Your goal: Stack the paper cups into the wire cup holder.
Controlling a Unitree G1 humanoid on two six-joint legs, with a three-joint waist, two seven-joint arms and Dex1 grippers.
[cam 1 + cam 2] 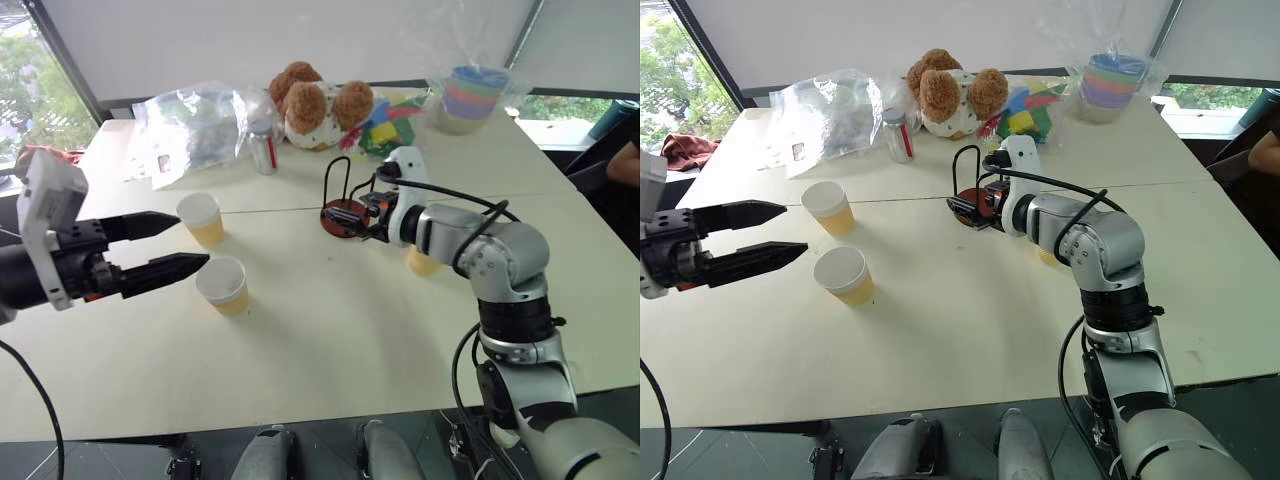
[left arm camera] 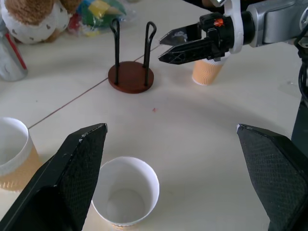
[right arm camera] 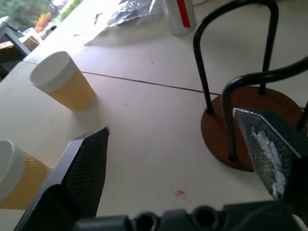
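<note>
From the head camera, a pale table [image 1: 330, 340] holds two cups in front of the left arm: a far cup [image 1: 202, 218] and a near cup [image 1: 223, 285], both upright, mouths up, standing apart. The left gripper [image 1: 170, 247] hovers beside them, fingers spread and empty, pointing between the two, probably to pick one. Mid-table stands the holder [image 1: 342, 205], its wire loops empty. The right gripper [image 1: 352, 218] sits right at the holder, jaws apart, holding nothing. A third cup [image 1: 421, 263] peeks out beneath the right forearm. A plush bear [image 1: 315, 100], plastic bags and bagged bowls [image 1: 472, 97] line the far edge.

The left wrist view looks between its wide-open fingers [image 2: 72, 178] down into the near cup [image 2: 125, 195], off to one side, close by the left finger. Beyond lie the holder [image 2: 131, 76] and the third cup [image 2: 208, 71].

The right wrist view shows the holder's red base [image 3: 250, 126] to the right, partly behind the right finger, perhaps to steady it, and both left-side cups beyond.
</note>
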